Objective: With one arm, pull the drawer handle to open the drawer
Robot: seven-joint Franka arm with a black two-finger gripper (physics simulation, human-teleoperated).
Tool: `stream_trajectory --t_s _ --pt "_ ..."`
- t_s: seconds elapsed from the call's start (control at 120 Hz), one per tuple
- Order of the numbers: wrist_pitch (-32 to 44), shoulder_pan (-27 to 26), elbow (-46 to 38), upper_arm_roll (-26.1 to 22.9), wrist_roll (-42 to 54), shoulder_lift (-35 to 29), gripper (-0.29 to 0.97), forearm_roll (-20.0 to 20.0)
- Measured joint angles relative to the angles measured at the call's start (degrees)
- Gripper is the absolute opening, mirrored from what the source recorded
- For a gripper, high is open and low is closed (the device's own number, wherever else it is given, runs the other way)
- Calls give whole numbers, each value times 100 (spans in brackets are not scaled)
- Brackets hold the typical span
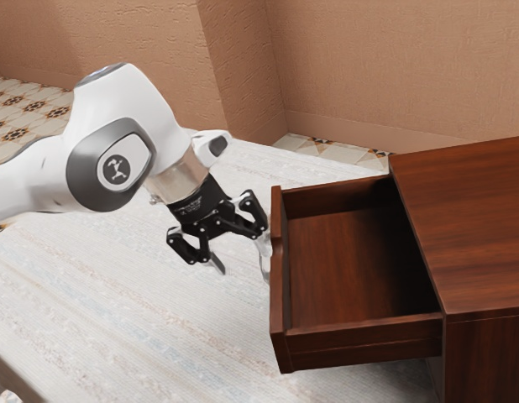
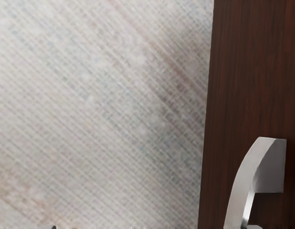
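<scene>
A dark wooden drawer (image 1: 360,277) stands pulled well out of its cabinet (image 1: 469,210), and its inside is bare. On the drawer's front panel (image 1: 277,277) is a silver handle (image 1: 264,256). My black gripper (image 1: 222,239) hangs just off that front panel, on the exterior view's left, and is open with its fingers spread. One finger (image 1: 253,220) is close beside the handle, and nothing is held between them. In the wrist view, the brown front panel (image 2: 252,95) and the curved metal handle (image 2: 257,183) lie just beside my hand.
The cabinet and my arm rest on a pale woven surface (image 1: 117,319), which spreads wide toward the exterior view's left and front. Brown walls (image 1: 369,59) rise behind, with patterned floor tiles (image 1: 24,109) at the far left.
</scene>
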Motion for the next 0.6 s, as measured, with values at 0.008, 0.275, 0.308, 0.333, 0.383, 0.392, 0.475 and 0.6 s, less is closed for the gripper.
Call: stream_trajectory --t_s 0.008,0.275,0.308,0.333,0.383,0.392,0.475,0.6 --pt "-3 5 -13 1 6 -14 47 0" --pt "-50 52 -122 10 143 -308 48 14" --pt "-54 56 -100 13 158 -377 48 14" --pt "-61 59 -68 14 168 -416 48 14" --pt "-87 61 30 15 186 -490 48 13" --pt "-91 61 48 15 188 -505 48 13" --pt "-186 61 302 18 207 -588 51 14" --pt "-404 57 624 -12 199 -619 59 76"
